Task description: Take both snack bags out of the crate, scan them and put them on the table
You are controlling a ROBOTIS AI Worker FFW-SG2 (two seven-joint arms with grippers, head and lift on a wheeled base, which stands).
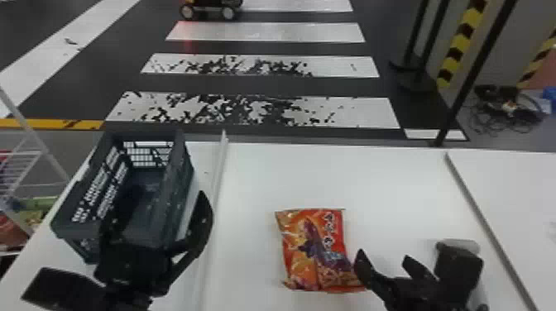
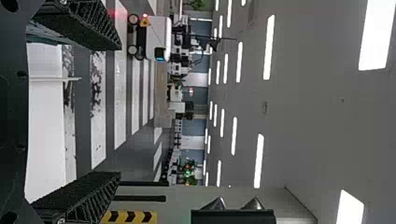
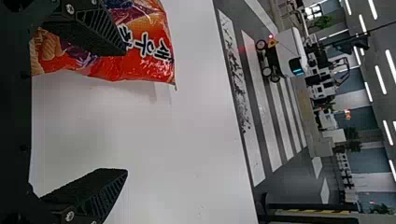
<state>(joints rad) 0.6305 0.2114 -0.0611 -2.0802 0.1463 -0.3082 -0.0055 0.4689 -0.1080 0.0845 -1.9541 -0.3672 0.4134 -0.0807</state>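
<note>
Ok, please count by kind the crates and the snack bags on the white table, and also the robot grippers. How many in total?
Crate: 1
Snack bag: 1
Grippers, left gripper and right gripper: 2
Total: 4

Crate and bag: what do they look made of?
Crate: probably rigid plastic, dark and fairly matt, going by the openwork lattice in its sides.
Bag: thin packaging film, glossy, going by the creases and bright highlights; plain plastic or foil-lined, can't tell.
</note>
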